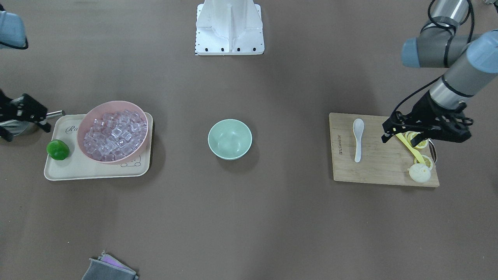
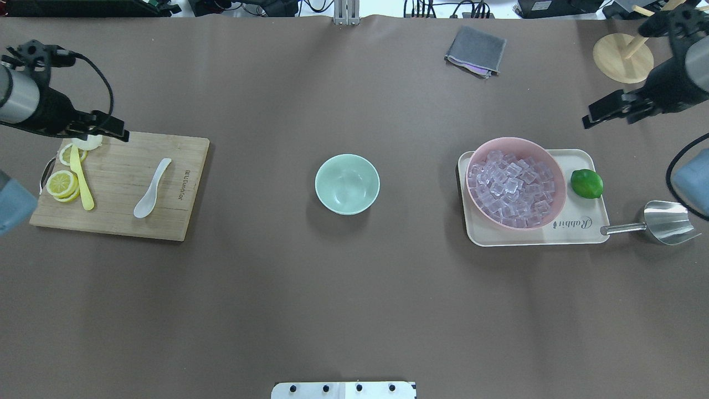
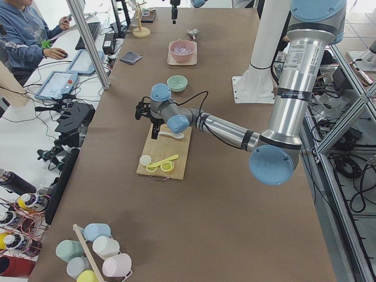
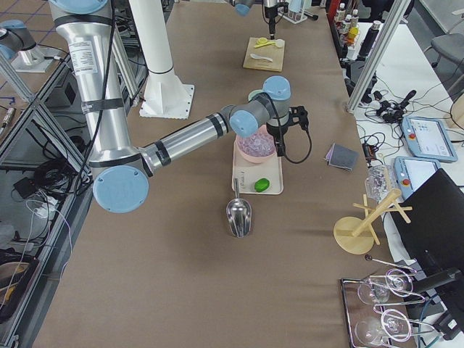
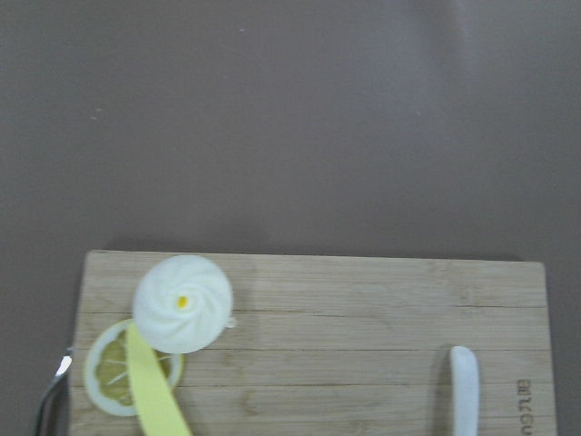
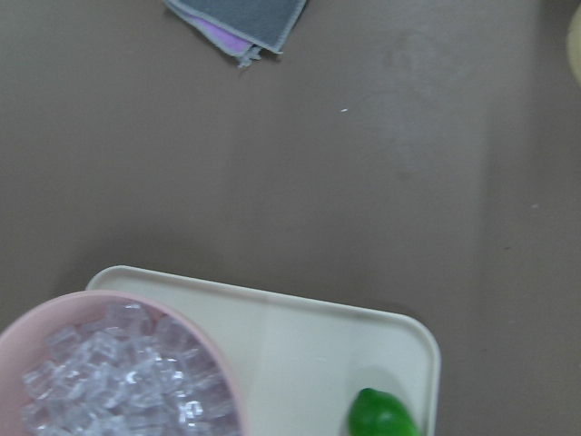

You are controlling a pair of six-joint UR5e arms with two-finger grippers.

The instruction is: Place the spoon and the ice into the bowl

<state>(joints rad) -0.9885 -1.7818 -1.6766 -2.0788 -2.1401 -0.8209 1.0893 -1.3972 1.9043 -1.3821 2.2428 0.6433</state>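
Both empty, seemingly: left pincer (image 1: 390, 129) over board (image 1: 373, 165), right pincer (image 2: 594, 115) near tray (image 2: 576, 234); both wide open.

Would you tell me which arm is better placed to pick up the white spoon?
Left. The left hand hovers at the cutting board where the spoon lies; the right hand is at the opposite end, by the tray.
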